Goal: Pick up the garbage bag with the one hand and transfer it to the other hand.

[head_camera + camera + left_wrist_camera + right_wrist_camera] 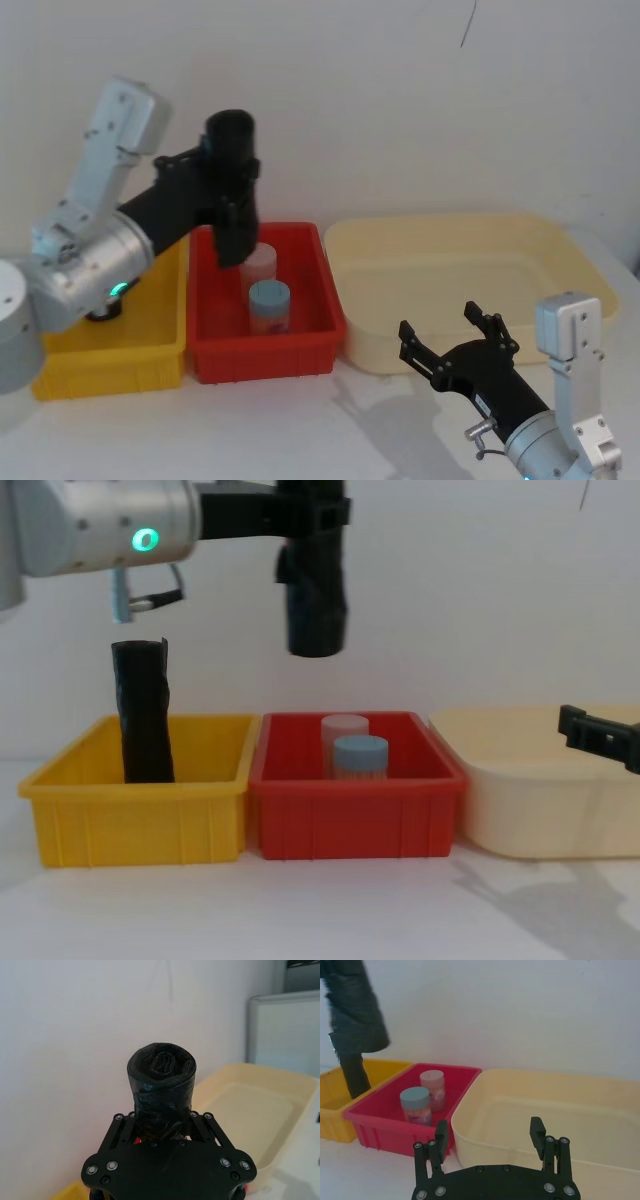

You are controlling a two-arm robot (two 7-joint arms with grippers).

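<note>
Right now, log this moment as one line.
left gripper: shut on garbage bag, upright above red bin | right gripper: open, in front of cream tub | transfer: not yet done

Two black rolls: the garbage bag (314,590) and a second roll (143,720). Three bins: yellow bin (140,820), red bin (355,820), cream bin (530,810). Two jars: blue-capped jar (359,757), pale-capped jar (343,726). Two hands: left hand (238,190), right hand (437,320).
</note>
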